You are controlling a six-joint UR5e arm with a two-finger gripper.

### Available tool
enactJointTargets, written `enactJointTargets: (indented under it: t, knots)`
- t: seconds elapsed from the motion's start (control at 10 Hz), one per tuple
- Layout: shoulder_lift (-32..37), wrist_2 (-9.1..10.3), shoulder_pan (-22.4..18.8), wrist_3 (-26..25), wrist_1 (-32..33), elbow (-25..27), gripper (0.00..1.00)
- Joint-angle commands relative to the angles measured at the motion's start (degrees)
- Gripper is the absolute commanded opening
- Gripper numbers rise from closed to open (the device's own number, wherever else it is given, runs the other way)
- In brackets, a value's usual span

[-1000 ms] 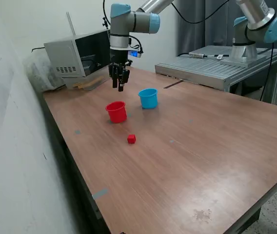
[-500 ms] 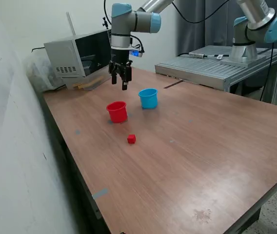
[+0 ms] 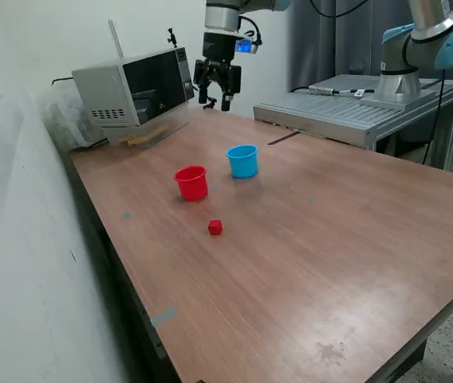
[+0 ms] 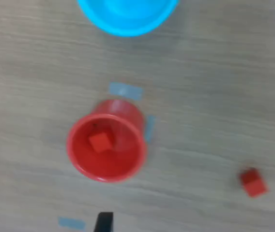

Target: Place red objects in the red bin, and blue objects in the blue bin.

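The red bin (image 3: 191,183) is a small red cup on the wooden table, and the wrist view shows one red cube (image 4: 100,142) lying inside the red bin (image 4: 106,147). A second red cube (image 3: 215,227) (image 4: 252,182) rests on the table apart from the cup. The blue bin (image 3: 242,160) (image 4: 127,14), a cyan cup, stands beside the red one; what it holds is hidden. No blue cubes are in view. My gripper (image 3: 217,102) hangs open and empty, high above the table near the red cup. In the wrist view two dark fingertips show.
A grey microwave-like box (image 3: 131,88) stands at the back on the exterior view's left, close to the gripper. A second robot arm (image 3: 418,40) on a metal platform (image 3: 354,112) is at the back right. Small blue tape marks (image 4: 125,90) lie on the table.
The gripper has risen from just above the red cup and moved back toward the exterior view's right, with its fingers now spread. The cups and the loose red cube have not moved.
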State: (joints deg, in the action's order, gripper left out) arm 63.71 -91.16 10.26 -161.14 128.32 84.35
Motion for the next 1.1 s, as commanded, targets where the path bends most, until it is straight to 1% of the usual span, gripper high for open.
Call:
enactJointTargets:
  t: [0.0,0.2,0.4,0.5,0.6,0.8,0.9,1.0]
  knots:
    - [9.93,0.19,-4.97,0.13,-3.6,3.54,1.0]
    - [11.08,0.02,-7.61,0.13,-3.6,3.89,1.0]
    - [10.83,-0.07,-9.81,-0.31,-3.69,3.72,1.0]
    - [9.78,-0.07,-10.78,-0.57,-5.86,2.85,1.0]
    - [8.38,-0.07,-12.61,-1.27,-6.58,1.27,1.0]
    - [3.99,-0.16,-16.31,-10.9,-6.68,-2.33,1.0]
    - [1.79,-0.16,-17.71,-14.25,-6.68,-3.74,1.0]
    - [-0.75,-0.16,-18.16,-17.68,-6.59,-5.14,1.0]
